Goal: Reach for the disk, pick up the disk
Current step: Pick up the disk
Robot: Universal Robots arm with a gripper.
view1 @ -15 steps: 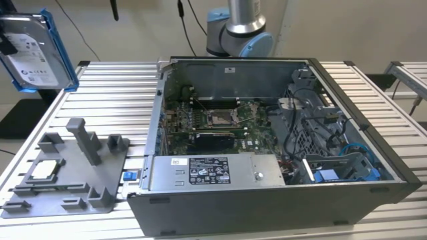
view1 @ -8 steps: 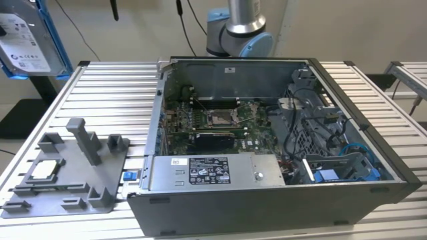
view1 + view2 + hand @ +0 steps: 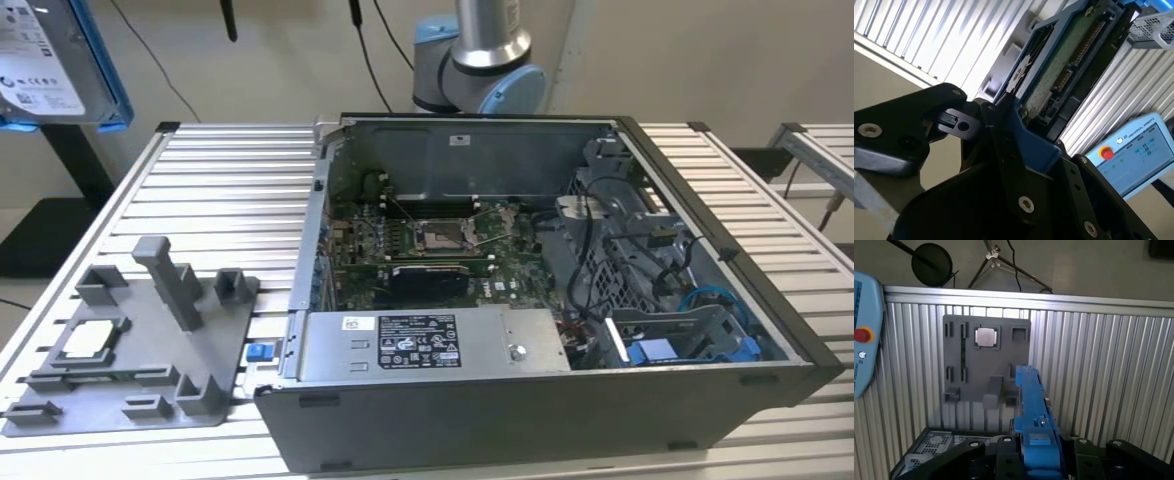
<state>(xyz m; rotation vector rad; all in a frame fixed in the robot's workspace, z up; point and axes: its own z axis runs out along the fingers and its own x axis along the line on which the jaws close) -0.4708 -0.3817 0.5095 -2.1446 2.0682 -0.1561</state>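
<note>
Counter [image 3: 227,170]: ribbed metal top, pale grey. In the exterior view an open computer case [image 3: 534,425] stands on it from centre toward 4 o'clock. A grey holder plate [image 3: 140,355] lies flat at 8 o'clock, just beside the case.

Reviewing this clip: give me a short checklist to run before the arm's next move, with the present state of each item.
1. Disk in the jaws: ok. The disk, in its blue caddy, sits clamped between the jaws in both wrist views.
2. Disk off the table: ok. It hangs in the air at the exterior view's upper left, off the ribbed table.
3. Depth of the jaws' bite on the caddy: cannot tell.
4. Small square chip seated in the grey fixture plate: ok.
5. Open computer case apart from the disk: ok.
</note>
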